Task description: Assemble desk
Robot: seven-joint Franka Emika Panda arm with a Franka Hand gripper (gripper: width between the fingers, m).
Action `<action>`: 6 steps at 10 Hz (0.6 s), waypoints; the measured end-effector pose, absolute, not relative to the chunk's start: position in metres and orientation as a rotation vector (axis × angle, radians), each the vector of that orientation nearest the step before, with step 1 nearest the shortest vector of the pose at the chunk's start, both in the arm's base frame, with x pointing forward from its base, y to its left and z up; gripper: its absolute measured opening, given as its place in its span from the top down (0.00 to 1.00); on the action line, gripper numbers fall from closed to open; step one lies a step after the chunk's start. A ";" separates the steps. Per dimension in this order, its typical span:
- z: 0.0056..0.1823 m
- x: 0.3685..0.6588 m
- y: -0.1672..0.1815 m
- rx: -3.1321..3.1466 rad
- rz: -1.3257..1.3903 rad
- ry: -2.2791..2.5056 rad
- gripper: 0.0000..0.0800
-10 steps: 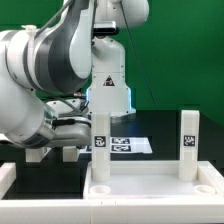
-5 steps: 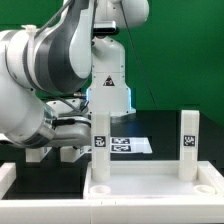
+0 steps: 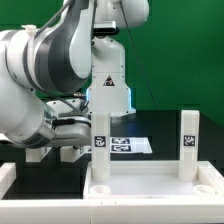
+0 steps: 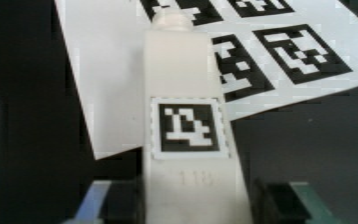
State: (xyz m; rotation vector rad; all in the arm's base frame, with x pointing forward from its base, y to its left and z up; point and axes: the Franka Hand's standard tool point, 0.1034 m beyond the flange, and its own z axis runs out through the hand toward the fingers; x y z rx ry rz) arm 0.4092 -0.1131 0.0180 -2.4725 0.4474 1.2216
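- exterior view: the big white and grey robot arm [image 3: 50, 70] fills the exterior view's left and bends down over the black table [image 3: 55, 170].
- the desk panel [image 3: 150, 185] lies flat at the front, wide and white.
- the marker board [image 3: 130, 146] lies flat on the table behind the panel.
- one leg [image 3: 100, 140] stands up straight on the panel's corner on the exterior view's left, right by the arm's end.
- the other leg [image 3: 188, 140] stands up straight on the corner on the exterior view's right, well apart from the first.
- wrist view: a third leg sits between the two sides of the gripper [image 4: 197, 198], and its black-and-white tag [image 4: 186, 125] faces the camera.
- the fingers [image 4: 108, 200] are closed on this third leg, so the gripper holds it.
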 end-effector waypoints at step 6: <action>0.126 0.415 -0.102 -2.450 1.142 0.433 0.64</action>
